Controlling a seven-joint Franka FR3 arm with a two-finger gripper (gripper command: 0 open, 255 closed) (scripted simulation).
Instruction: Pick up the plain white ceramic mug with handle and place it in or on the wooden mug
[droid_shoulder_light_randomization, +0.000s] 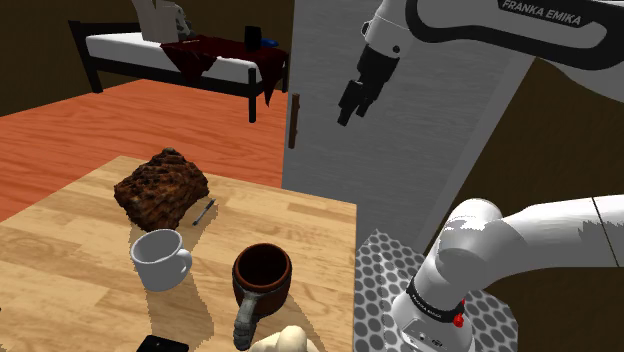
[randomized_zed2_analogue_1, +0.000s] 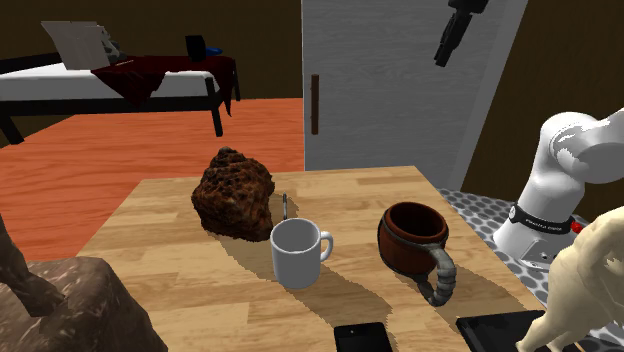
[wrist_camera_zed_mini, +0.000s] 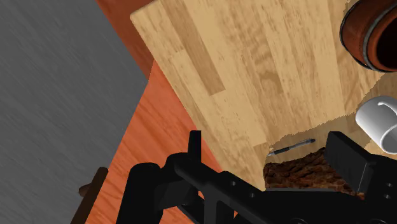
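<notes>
White mug (droid_shoulder_light_randomization: 160, 258) is standing upright on the table (droid_shoulder_light_randomization: 60, 262) beside the brown mug (droid_shoulder_light_randomization: 262, 276), end effector (droid_shoulder_light_randomization: 346, 112) hanging open well above; we are planning a rim grip away from the handle (droid_shoulder_light_randomization: 186, 266).

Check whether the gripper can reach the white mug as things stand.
Probably yes. The open gripper hangs high up; the white mug stands upright, clear of the brown lump and brown mug, nothing over it.

The white arm (droid_shoulder_light_randomization: 520, 40) rises from its stand and bends over toward the shoulder view's left. Its black gripper (droid_shoulder_light_randomization: 349, 108) hangs high, slanted downward, fingers (wrist_camera_zed_mini: 343, 156) standing apart, clasping nothing.
</notes>
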